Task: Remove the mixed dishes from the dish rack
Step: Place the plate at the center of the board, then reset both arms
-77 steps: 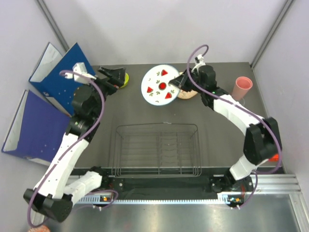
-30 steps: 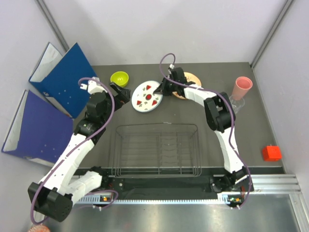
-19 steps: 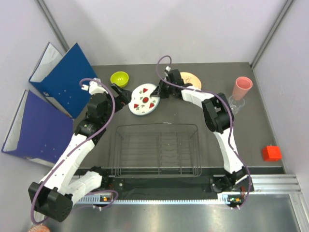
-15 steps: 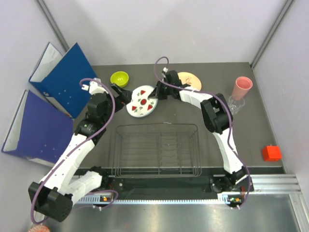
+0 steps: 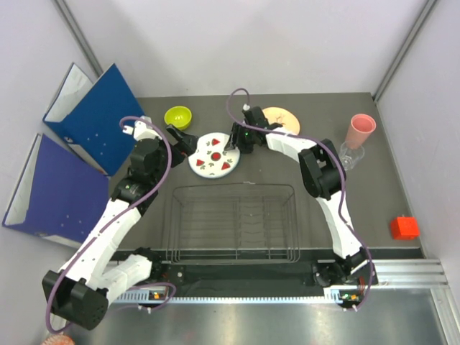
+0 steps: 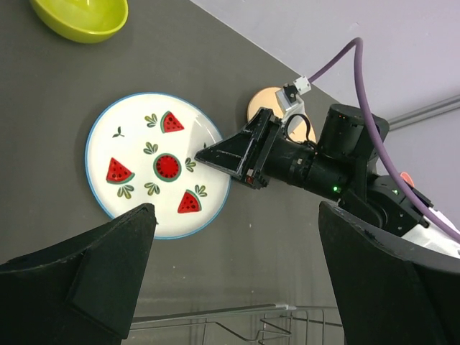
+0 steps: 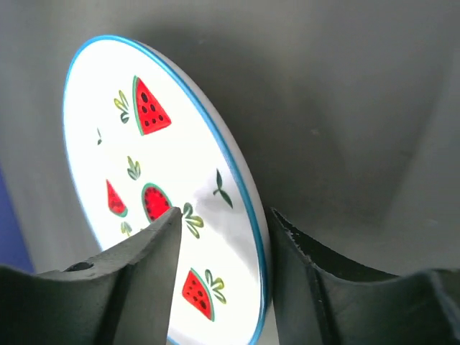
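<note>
The left arm (image 5: 108, 223) is rising from its base at the near left edge, bending at the elbow and pointing its left end effector (image 5: 185, 140) toward the right. In the left wrist view, its 2 fingers (image 6: 100, 273) are standing wide apart, gripping nothing. The right arm (image 5: 336, 215) is climbing from the near right base, folding sharply at the elbow, and stretching its forearm leftward across the far part of the tabletop. The right end effector (image 5: 230, 146) is angling down and left, its 2 fingers (image 7: 144, 266) opening around the rim of the white plate (image 5: 210, 158), letting it go.
</note>
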Controlling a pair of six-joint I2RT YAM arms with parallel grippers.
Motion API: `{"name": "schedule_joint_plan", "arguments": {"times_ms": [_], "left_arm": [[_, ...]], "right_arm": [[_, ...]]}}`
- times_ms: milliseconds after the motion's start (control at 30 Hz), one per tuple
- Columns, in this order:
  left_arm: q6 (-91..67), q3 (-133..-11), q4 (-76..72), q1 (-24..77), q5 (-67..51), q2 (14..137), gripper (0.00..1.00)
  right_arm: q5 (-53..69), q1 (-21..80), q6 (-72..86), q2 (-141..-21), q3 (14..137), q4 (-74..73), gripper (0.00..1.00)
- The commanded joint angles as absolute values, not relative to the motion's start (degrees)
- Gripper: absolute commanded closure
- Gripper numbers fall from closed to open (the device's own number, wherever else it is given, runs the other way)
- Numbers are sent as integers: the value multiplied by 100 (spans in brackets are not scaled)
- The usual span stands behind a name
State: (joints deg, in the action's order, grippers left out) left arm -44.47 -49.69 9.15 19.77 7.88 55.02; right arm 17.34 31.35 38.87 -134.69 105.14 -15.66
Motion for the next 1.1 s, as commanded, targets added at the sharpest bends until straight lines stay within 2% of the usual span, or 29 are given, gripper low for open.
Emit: {"name": "schedule_joint_plan", "arguments": {"times_ms": [0,267,400,533,767,933,1067], "left_arm": [[-4456,-4948,800,1978,686,5528,1],[-4465,-4939,809,1978,633,5598,1],[-4377,-4966,835,1978,571,5660,1],[-4105,-5211,1142,1978,720,5748,1],[-3709,-5625,1696,1978,993,6003,1],[-3604,-5757,2047,1986,1107,6196,1],[-3525,-5748,2162,1995,1151,6240,1]], "right_arm": [[915,3146,3455,-13105,10837,-2004,50],[35,3146,3041,-12911,10907,-2461,49],[-45,3146,2979,-12535,10401,-2024,49],[-18,3243,2962,-11298,9572,-1047,48],[-957,3787,2347,-9503,9282,-1143,43],[-1870,4218,2013,-8213,8027,-749,39],[-2862,4884,1653,-7288,6395,-45,34]]}}
